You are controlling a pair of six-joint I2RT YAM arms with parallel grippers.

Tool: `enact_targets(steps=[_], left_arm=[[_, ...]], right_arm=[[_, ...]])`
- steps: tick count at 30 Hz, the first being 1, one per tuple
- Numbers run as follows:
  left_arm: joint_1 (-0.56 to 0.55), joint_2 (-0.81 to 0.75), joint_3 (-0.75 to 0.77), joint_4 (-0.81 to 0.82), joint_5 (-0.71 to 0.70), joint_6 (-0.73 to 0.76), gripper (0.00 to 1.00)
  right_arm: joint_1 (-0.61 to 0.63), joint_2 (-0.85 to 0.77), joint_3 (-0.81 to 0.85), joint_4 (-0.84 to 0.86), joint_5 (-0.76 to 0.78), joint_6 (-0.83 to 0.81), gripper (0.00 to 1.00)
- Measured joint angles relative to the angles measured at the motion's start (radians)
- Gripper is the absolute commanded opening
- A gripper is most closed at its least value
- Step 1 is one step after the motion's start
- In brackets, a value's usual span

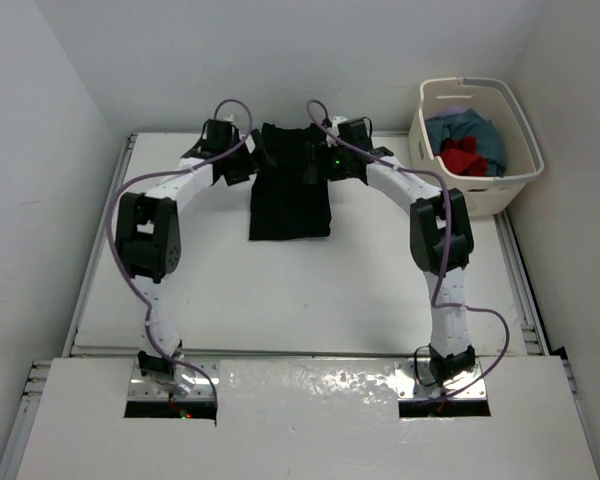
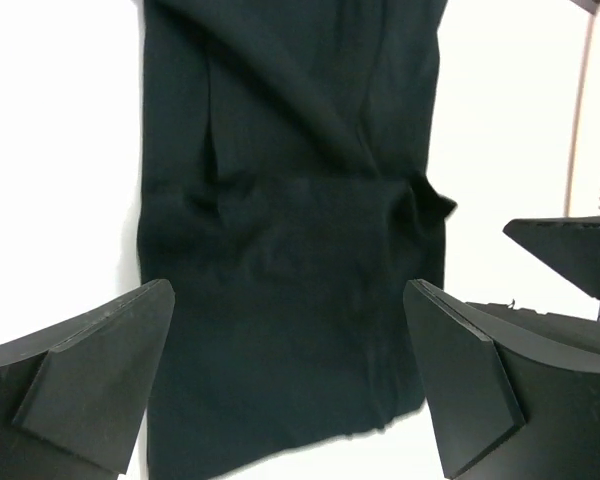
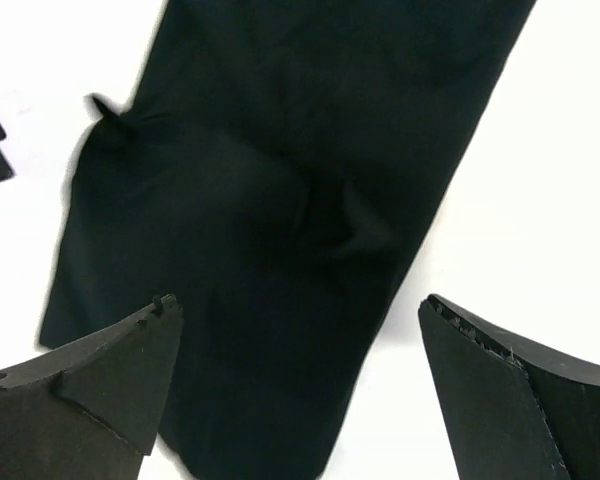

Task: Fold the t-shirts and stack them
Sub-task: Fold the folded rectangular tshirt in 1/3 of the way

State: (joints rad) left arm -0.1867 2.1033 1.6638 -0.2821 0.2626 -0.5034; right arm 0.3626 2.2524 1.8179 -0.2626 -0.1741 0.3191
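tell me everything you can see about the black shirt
The black t-shirt is soft, plain, matte cloth, folded into a rough long rectangle, lying flat on the white table at its far middle. Overlapped layers and diagonal creases show on top, and a small tuft pokes out at one side edge. Its far end sits beneath the left gripper and right gripper, both wide open above it, neither pinching it. Only the table clearly touches it.
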Motion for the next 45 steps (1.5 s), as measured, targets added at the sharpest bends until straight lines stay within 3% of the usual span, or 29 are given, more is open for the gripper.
enact_targets(steps=[8, 16, 23, 31, 38, 45], left_arm=[[0.003, -0.278, -0.327, 0.036, -0.004, -0.002, 1.00], [0.004, -0.364, -0.564, 0.021, -0.005, -0.002, 1.00], [0.004, -0.382, -0.595, 0.015, -0.007, 0.002, 1.00], [0.004, -0.381, -0.594, 0.006, 0.000, 0.006, 1.00], [-0.003, -0.365, -0.594, 0.014, 0.034, 0.010, 1.00], [-0.050, -0.334, -0.607, 0.024, 0.032, 0.010, 1.00]], right_arm=[[0.014, -0.241, -0.279, 0.057, -0.082, 0.014, 0.99], [0.089, -0.242, -0.393, 0.163, -0.248, 0.053, 0.99], [0.080, -0.095, -0.440, 0.266, -0.268, 0.132, 0.99], [0.028, -0.124, -0.562, 0.463, -0.306, 0.212, 0.99], [0.024, -0.149, -0.522, 0.349, -0.290, 0.160, 0.99], [0.014, -0.319, -0.554, 0.274, -0.240, 0.114, 0.99]])
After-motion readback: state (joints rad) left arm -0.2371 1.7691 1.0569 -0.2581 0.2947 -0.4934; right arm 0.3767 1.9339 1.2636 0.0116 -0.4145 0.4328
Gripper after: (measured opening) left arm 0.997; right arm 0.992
